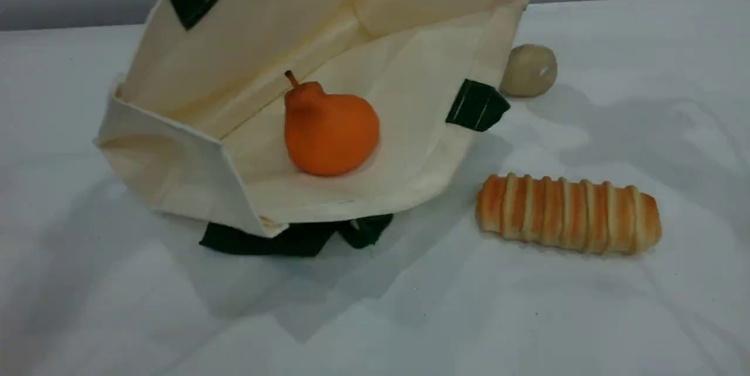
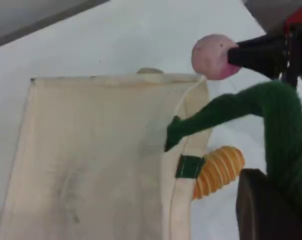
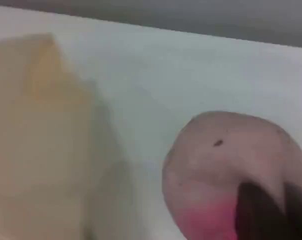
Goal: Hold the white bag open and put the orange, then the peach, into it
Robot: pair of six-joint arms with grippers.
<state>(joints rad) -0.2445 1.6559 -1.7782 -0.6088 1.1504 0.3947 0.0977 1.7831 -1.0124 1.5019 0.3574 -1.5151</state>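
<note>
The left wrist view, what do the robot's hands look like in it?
Little shows. The right hand has dark, near-black fingers tapering to a point, with a bit of red and grey behind them. The left hand shows only as a dark brownish-black blocky fingertip at the bottom edge. No cables or markings are visible.

Scene view: none of the robot in frame.
Left wrist view: right gripper (image 2: 235,55) has a matte black finger, cone-like, narrowing to a blunt tip. Behind it there's a black bracket, a bright red part at the frame's top right corner, and a pale grey housing above.
Left gripper (image 2: 265,212): one dark, brown-black fingertip, blocky with a flat top edge, out of focus.
Right wrist view: own fingertip (image 3: 256,212) is a dark blurred wedge. No cables, screws or markings legible.
</note>
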